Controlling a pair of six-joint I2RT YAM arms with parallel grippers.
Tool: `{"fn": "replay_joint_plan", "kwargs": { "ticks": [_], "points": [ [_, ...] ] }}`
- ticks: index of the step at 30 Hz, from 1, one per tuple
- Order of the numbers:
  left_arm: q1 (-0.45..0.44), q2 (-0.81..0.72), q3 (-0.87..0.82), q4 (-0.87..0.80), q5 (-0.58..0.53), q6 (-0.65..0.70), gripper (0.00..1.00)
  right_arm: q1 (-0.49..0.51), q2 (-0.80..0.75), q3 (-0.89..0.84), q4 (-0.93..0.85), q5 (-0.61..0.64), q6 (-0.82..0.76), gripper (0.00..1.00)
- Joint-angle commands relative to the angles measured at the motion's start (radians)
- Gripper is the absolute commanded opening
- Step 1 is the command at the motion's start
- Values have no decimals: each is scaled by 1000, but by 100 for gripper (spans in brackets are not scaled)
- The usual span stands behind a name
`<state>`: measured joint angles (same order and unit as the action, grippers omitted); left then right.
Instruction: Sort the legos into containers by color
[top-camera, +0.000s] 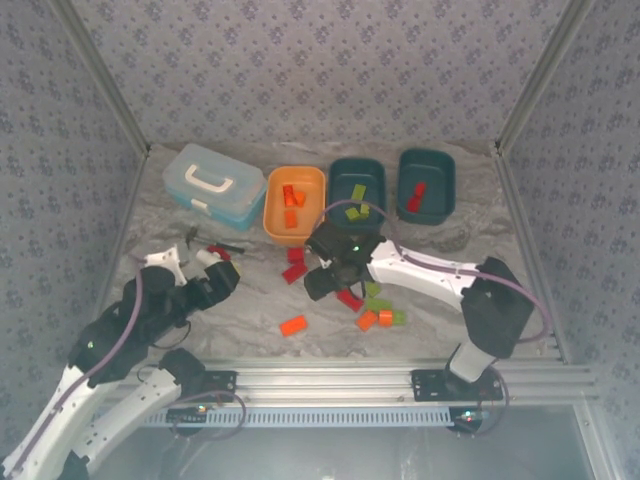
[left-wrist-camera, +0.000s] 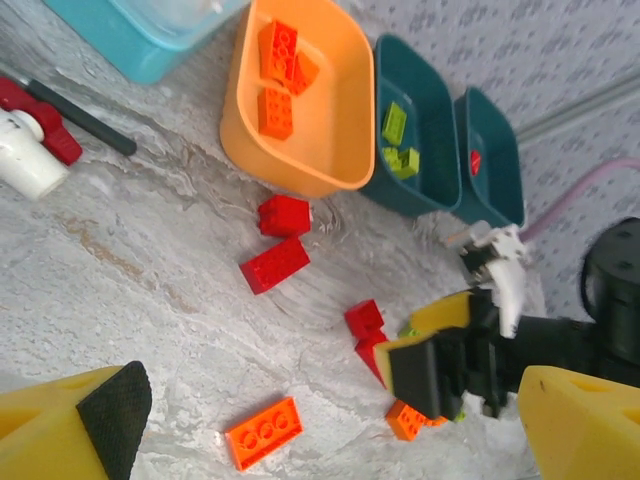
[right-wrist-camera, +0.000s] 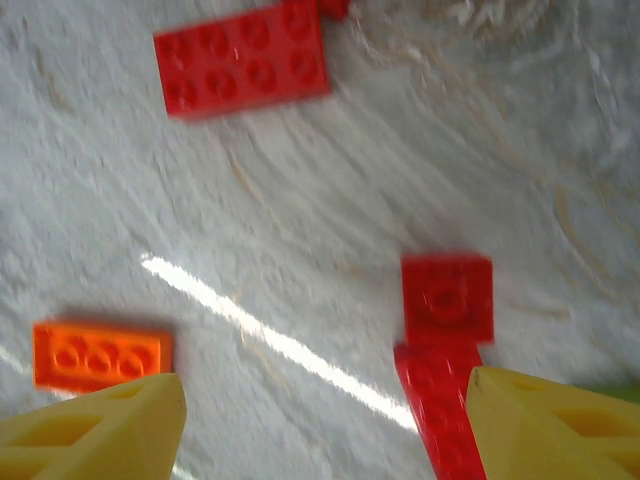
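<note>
My sorting is partly done. The orange bin holds a few orange bricks, the middle teal bin some lime green bricks, and the far teal bin two red bricks. The other legos lie loose on the tabletop: several loose red bricks, three orange bricks and loose green bricks. All are small, glossy, studded blocks. My left hand gapes wide and empty. My right hand hovers spread beside a square red brick, gripping nothing.
</note>
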<state>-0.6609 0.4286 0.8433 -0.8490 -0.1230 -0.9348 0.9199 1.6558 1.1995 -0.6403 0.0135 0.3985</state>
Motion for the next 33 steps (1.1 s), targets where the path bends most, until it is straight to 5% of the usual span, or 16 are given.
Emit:
{"fn": "replay_joint_plan", "kwargs": {
  "ticks": [1, 5, 11, 18, 26, 33],
  "points": [
    [7, -4, -5, -33, -63, -39, 96, -13, 61, 55, 33, 7, -10, 78],
    [6, 22, 8, -22, -70, -14, 96, -1, 127, 101, 146, -51, 39, 81],
    [7, 53, 1, 26, -46, -12, 96, 23, 302, 249, 151, -61, -4, 100],
    [7, 55, 9, 22, -41, -12, 96, 11, 459, 429, -39, 32, -91, 100],
    [7, 67, 15, 36, -33, -15, 96, 28, 508, 436, -56, 88, -100, 100],
    [6, 81, 22, 45, -28, -15, 96, 40, 522, 437, -38, 81, -97, 82]
  ]
}}
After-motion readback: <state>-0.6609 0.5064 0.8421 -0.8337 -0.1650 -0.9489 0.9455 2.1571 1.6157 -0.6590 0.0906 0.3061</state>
